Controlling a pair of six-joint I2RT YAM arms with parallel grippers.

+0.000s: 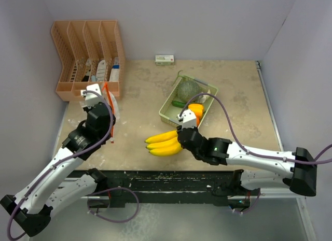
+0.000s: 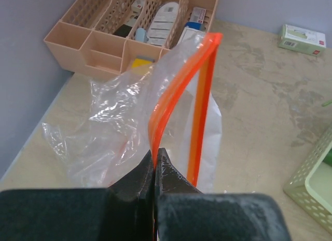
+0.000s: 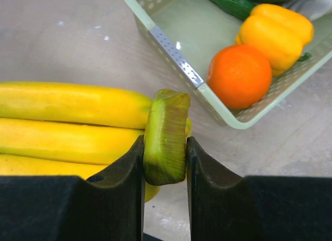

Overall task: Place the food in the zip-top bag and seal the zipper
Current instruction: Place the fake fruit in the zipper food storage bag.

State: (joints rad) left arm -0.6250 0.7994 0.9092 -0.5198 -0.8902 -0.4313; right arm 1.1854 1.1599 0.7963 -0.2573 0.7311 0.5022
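A yellow banana bunch [image 1: 165, 142] [image 3: 67, 122] hangs left of the basket, my right gripper [image 1: 181, 133] [image 3: 165, 158] shut on its green stem [image 3: 166, 132]. An orange [image 3: 239, 75], a dark green cucumber [image 3: 231, 1] and a netted melon [image 1: 188, 88] lie in the pale green mesh basket [image 1: 167, 110] [image 3: 176, 57]. At the left, the clear zip-top bag [image 1: 114, 110] [image 2: 119, 122] stands with its mouth open. My left gripper [image 1: 105, 103] [image 2: 155, 155] is shut on one side of its orange zipper [image 2: 176, 80].
A yellow pepper [image 3: 275, 33] also lies in the basket beside the orange. A peach slotted organiser [image 1: 88, 54] [image 2: 129, 28] stands at the back left behind the bag. A small white box [image 1: 164, 59] [image 2: 302, 39] lies by the back wall.
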